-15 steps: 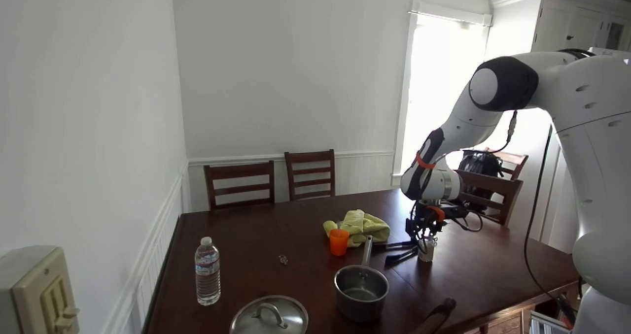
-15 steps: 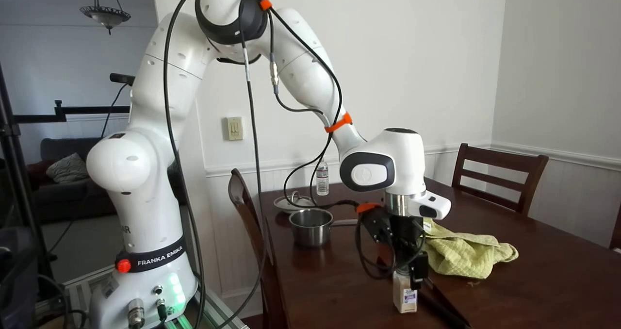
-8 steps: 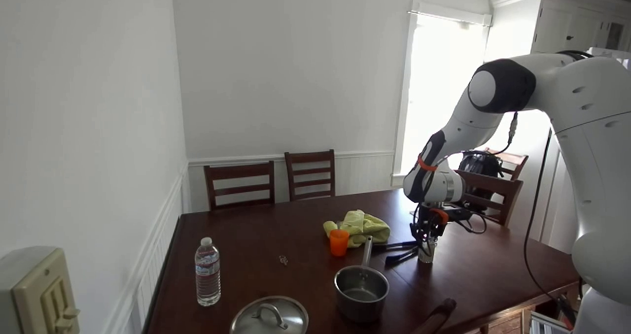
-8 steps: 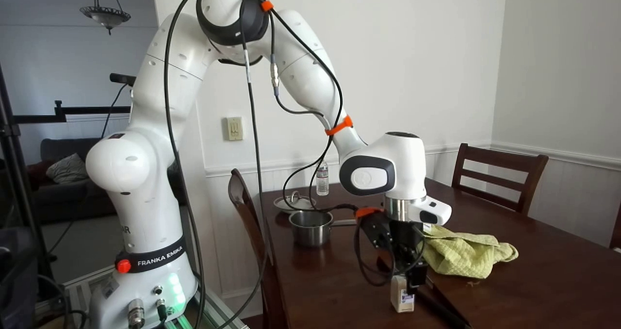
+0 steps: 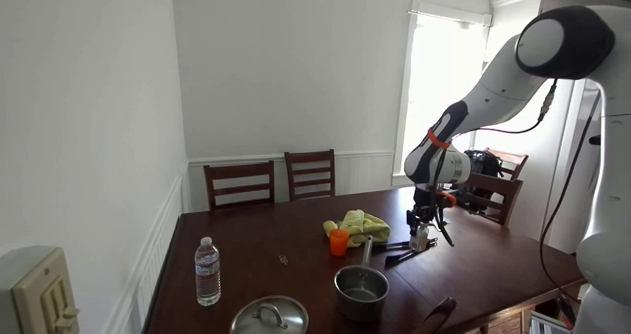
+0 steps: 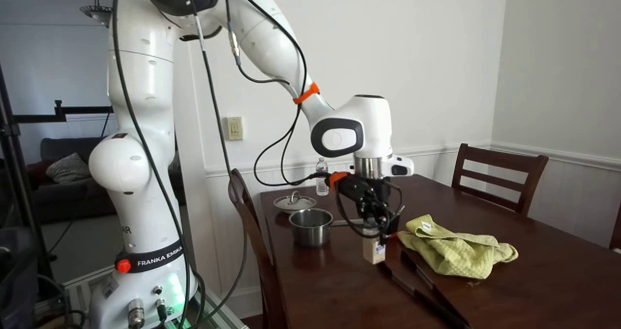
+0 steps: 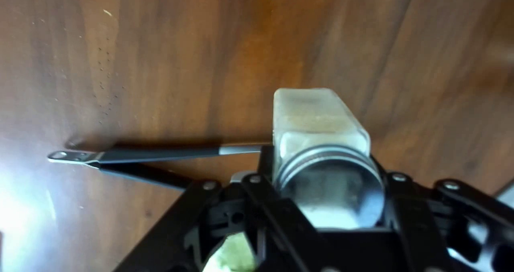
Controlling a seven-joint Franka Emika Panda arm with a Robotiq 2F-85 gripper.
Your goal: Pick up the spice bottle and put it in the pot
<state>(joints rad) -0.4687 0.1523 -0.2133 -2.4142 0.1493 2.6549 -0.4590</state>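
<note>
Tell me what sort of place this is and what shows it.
Most likely a dining area in a home: wooden chairs stand around a large dark table, and a sofa shows in the background.

We see a glossy white arm point(image 6: 141, 79) of rounded links point(image 6: 264, 52) pocked with small grey recesses point(image 6: 145, 41). Its dark elbow cap point(image 5: 586, 43) bears a pale disc point(image 5: 541, 42); we note an orange strap point(image 6: 306, 94), black cables point(image 6: 127, 98) and a silver collar point(image 6: 368, 168). The white base point(image 6: 136, 284) wears a dark band point(image 6: 155, 262) lettered FRANKA EMIKA, a red button point(image 6: 123, 265) and green lights point(image 6: 173, 287). In the wrist view we find the gripper point(image 7: 323, 167) black, with round silvery screws point(image 7: 451, 185).
</note>
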